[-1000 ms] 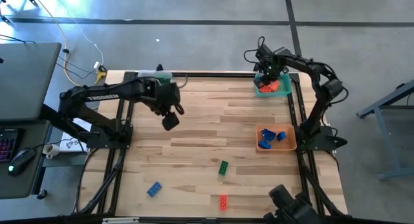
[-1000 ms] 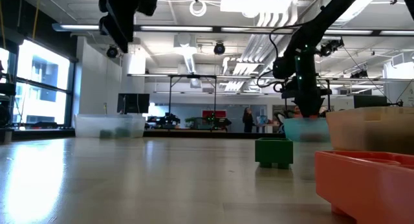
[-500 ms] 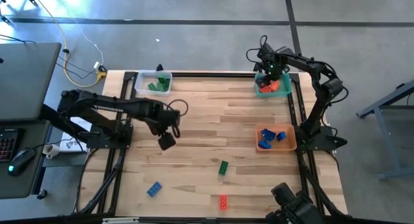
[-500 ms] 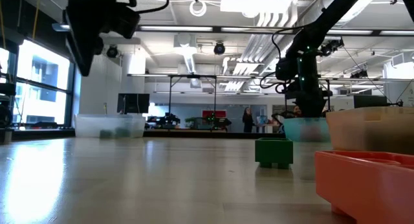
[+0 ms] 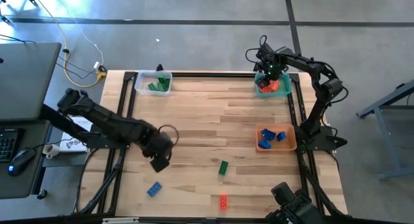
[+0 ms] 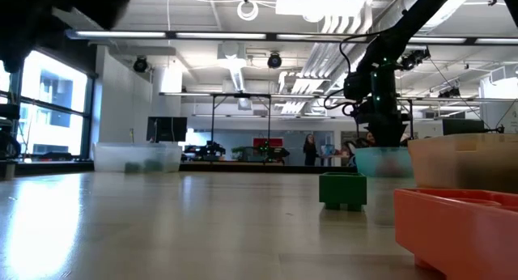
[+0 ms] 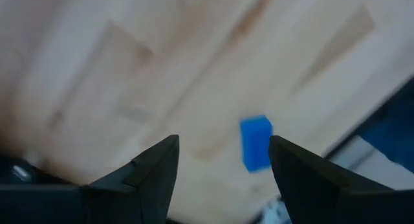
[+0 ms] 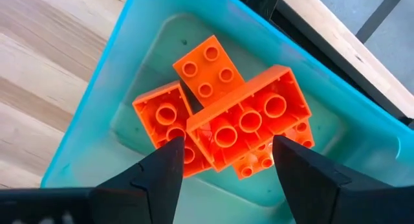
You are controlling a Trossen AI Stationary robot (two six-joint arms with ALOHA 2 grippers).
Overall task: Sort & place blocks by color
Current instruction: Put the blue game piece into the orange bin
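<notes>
My left gripper [image 5: 158, 163] is open and empty above the table's near left part. A blue block [image 5: 154, 189] lies flat on the table just nearer than it. That block also shows between the open fingers in the left wrist view [image 7: 256, 143]. A green block [image 5: 223, 167] and a red block [image 5: 223, 201] lie on the table near the front middle. My right gripper [image 5: 272, 72] is open and empty above the teal tray [image 5: 261, 89]. That tray holds several red-orange blocks [image 8: 242, 123].
A clear tray [image 5: 143, 77] with green blocks stands at the far left. An orange tray [image 5: 292, 141] with blue blocks stands at the right. The table's middle is bare wood. In the low view the green block [image 6: 342, 189] and the red block [image 6: 457, 227] stand close.
My left gripper has swung from beside the clear tray toward the table's near edge, and now stands just short of the blue block. My right gripper has stayed over the teal tray. No block has moved.
</notes>
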